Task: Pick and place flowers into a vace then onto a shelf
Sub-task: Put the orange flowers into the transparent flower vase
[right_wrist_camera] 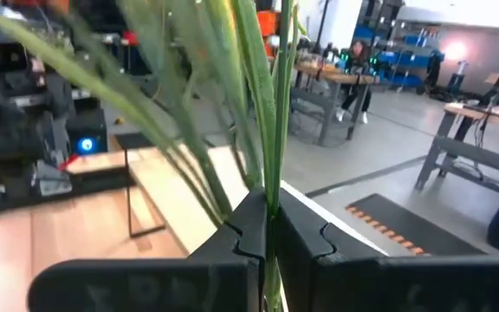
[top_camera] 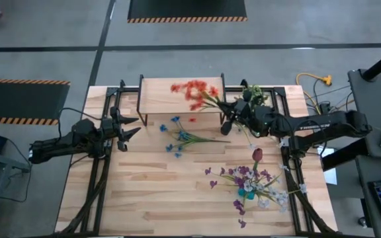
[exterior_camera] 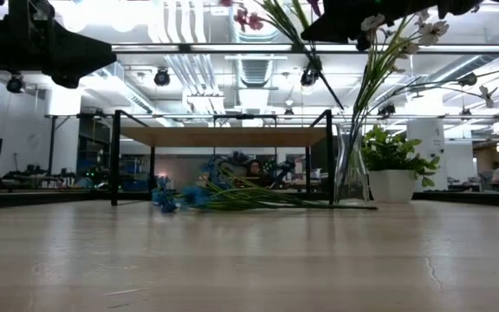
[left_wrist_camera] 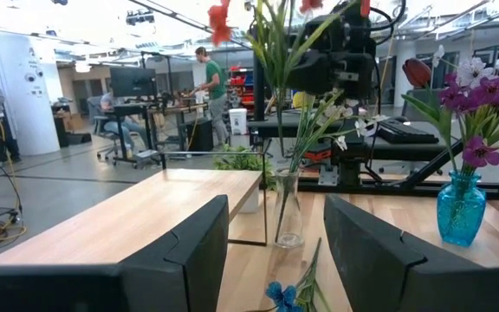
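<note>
Orange flowers (top_camera: 194, 92) clamped by stems in right hand (top_camera: 228, 114) beside shelf (top_camera: 161, 94), left hand (top_camera: 126, 125) open, empty

Orange flowers (top_camera: 194, 92) on green stems over a pale wood shelf (top_camera: 161, 92); blue flowers (top_camera: 177, 135) on the light wood worktop (top_camera: 157, 198); purple blooms (top_camera: 243, 178) in a turquoise vase (left_wrist_camera: 462, 206).
</note>
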`<state>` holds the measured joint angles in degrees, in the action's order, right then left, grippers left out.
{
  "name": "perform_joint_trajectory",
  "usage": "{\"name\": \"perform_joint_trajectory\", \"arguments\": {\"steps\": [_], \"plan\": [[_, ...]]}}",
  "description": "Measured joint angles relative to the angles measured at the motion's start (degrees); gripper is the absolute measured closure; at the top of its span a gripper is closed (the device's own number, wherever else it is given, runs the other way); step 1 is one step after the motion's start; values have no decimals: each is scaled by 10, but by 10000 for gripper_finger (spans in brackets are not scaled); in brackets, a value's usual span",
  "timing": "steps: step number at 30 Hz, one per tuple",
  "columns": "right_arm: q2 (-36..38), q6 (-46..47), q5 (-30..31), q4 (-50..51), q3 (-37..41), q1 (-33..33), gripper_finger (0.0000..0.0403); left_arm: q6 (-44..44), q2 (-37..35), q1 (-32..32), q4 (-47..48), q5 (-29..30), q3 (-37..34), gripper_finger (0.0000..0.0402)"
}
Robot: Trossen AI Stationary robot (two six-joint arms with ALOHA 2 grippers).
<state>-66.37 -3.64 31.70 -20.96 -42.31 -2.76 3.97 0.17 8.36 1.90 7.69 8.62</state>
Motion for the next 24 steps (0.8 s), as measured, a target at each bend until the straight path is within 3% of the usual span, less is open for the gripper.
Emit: {"name": "perform_joint_trajectory", "arguments": {"steps": [24], "plan": [[3,32,0,-72,94,-3,394,0,0,0,1,0,0,226]]}}
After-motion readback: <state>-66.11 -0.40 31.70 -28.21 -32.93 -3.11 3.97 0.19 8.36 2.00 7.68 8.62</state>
